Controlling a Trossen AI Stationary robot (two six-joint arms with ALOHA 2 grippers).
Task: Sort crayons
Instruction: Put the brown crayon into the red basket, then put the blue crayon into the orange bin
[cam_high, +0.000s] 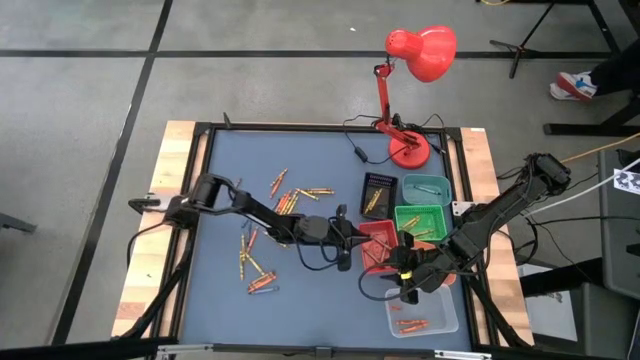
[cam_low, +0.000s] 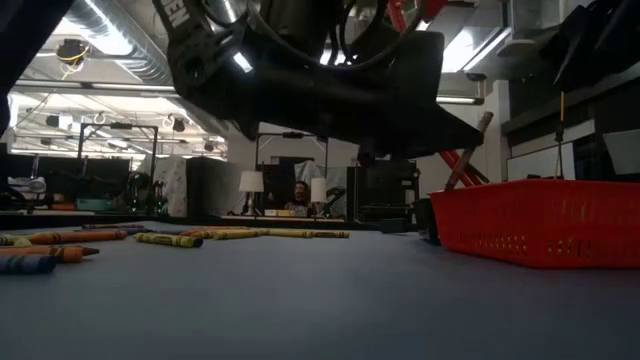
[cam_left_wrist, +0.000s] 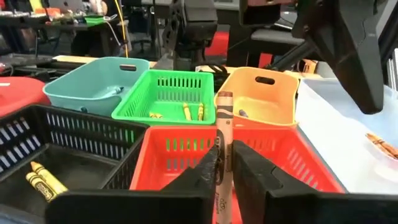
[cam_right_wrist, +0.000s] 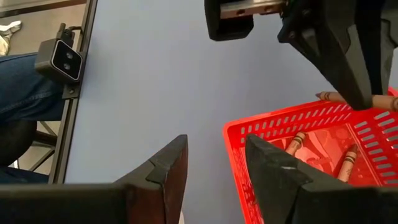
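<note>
1. While my left fingers (cam_left_wrist: 222, 171) pinch an upright brown crayon (cam_left_wrist: 223, 134), they hang above the left part of the red tray (cam_high: 378, 232).
2. My right fingers (cam_right_wrist: 214, 165) stand apart with nothing between them, over the desk (cam_high: 230, 300) at the red tray's edge, next to the clear tray (cam_high: 447, 316).
3. Loose crayons (cam_high: 285, 200) lie scattered on the desk's left half, well apart from the trays.
4. Some crayons already lie in trays: three yellow ones in the green tray (cam_left_wrist: 166, 106), two yellow in the black tray (cam_left_wrist: 81, 168), several in the red tray, a few orange in the clear tray.
5. A teal tray (cam_left_wrist: 93, 84) and a yellow tray (cam_left_wrist: 264, 99) flank the green one.
</note>
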